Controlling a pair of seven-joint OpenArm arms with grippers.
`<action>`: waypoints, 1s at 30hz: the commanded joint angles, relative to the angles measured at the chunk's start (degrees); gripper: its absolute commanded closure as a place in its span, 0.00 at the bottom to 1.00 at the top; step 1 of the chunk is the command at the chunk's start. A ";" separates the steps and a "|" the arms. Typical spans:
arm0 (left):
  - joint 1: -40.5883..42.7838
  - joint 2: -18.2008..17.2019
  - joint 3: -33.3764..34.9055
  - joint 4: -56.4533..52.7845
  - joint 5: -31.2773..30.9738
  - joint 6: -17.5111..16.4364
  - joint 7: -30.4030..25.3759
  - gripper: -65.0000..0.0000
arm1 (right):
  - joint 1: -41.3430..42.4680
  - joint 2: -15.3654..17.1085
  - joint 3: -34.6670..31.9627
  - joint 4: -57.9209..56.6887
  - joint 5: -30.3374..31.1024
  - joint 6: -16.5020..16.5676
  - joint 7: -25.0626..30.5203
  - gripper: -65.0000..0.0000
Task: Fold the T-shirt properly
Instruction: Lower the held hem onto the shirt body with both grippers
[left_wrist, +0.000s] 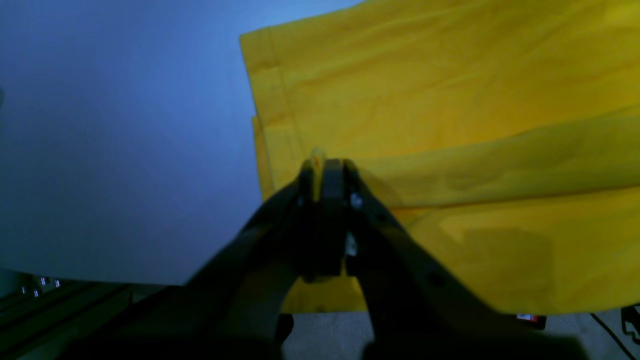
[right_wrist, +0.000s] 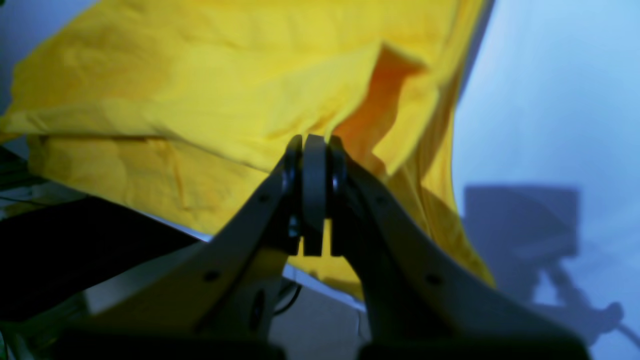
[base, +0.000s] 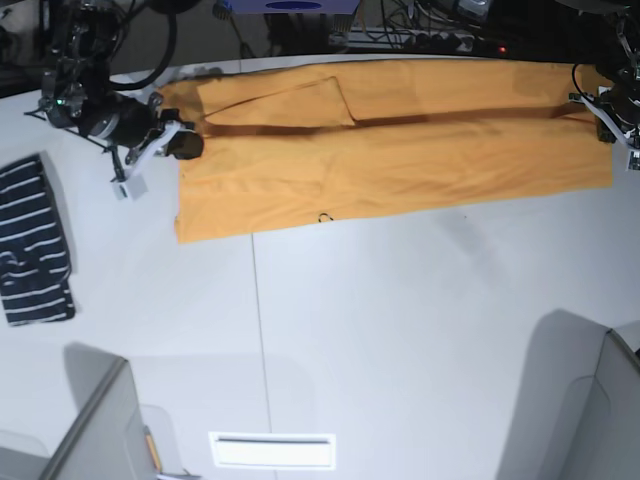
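Both pairs of jaws are pinched together with yellow cloth between them: the left gripper (left_wrist: 320, 167) bites a fold at one short end of the large orange-yellow short-sleeved cotton T-shirt (base: 400, 150), and the right gripper (right_wrist: 314, 145) clamps a raised flap at the opposite end. Each arm takes one end, which I judge serves to keep the long band of cloth taut while a lengthwise fold is laid over.

Nearest the base camera, well in front of the T-shirt, lies a pale rectangular slot plate (base: 272, 450) set into the white table (base: 400, 330). A thin seam in the tabletop runs from there up toward the T-shirt's near hem. Beyond that bare stretch the T-shirt lies spread along the far side of the table, already narrowed, with one sleeve turned inward on top. To the side of the T-shirt held by the right gripper, apart from it, rests a small navy garment with white stripes (base: 35, 240). Behind the T-shirt, past the table's edge, dark cables and equipment (base: 400, 30) crowd the background.
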 joint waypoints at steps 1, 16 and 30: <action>0.16 -1.22 -0.70 0.91 0.02 0.27 -0.65 1.00 | 0.19 0.61 0.38 0.11 1.06 0.43 0.93 1.00; -0.54 -0.96 -5.71 0.65 -0.06 0.27 -0.83 0.31 | -1.13 0.52 3.20 -0.24 0.97 0.08 1.19 0.60; -5.81 6.43 -11.51 -1.29 -0.06 0.09 -1.00 1.00 | 1.42 0.17 -3.31 5.39 0.97 0.43 1.28 1.00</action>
